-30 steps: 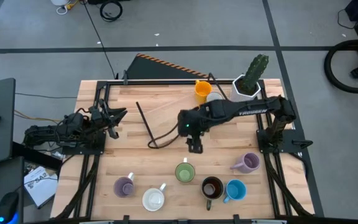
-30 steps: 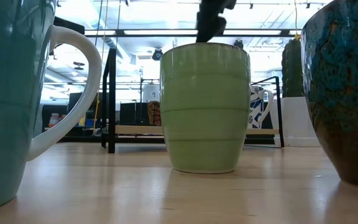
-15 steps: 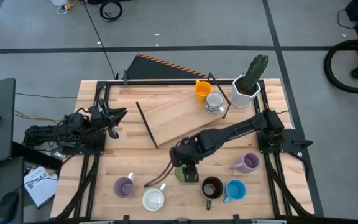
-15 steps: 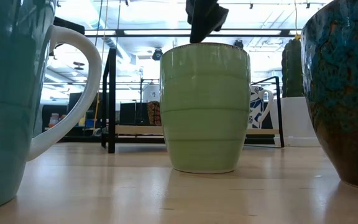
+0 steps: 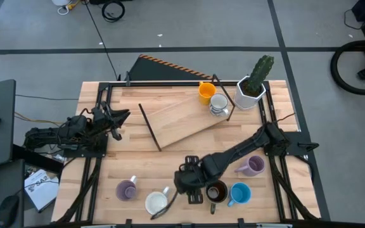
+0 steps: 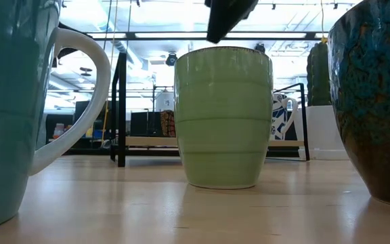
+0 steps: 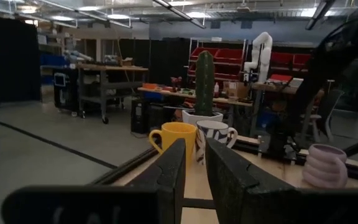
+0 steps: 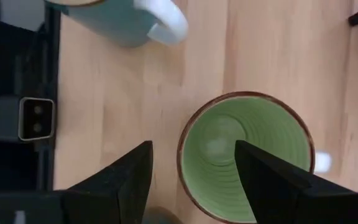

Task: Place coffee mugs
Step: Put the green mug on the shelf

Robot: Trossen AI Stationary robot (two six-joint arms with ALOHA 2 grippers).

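My right gripper [image 5: 190,185] [image 8: 191,146] hangs open over the green mug [image 8: 247,158] [image 6: 223,115], which stands upright on its base near the table's near edge. One finger is above the mug's hollow and the other outside its rim; in the low view the fingertips [image 6: 215,34] stay just above the rim. Beside it stand the dark brown mug [image 5: 216,191], the blue mug [image 5: 240,193], a white mug [image 5: 157,202] and two lilac mugs [image 5: 127,190] [image 5: 253,166]. The orange mug [image 5: 206,92] and a patterned white mug [image 5: 219,104] stand far back. My left gripper [image 5: 116,120] waits at the left edge, open by a narrow gap.
A tilted wooden board [image 5: 182,117] with black rods lies across the table's middle. The white cactus pot [image 5: 251,87] stands at the far right corner. A dark cable [image 5: 163,206] trails from the right arm past the white mug. Bare wood shows between the board and the near row.
My right gripper has travelled from the table's middle toward the near edge and slightly left. It ends above the green mug, which it now covers in the high view, and its cable trails along. The mugs have stayed in place.
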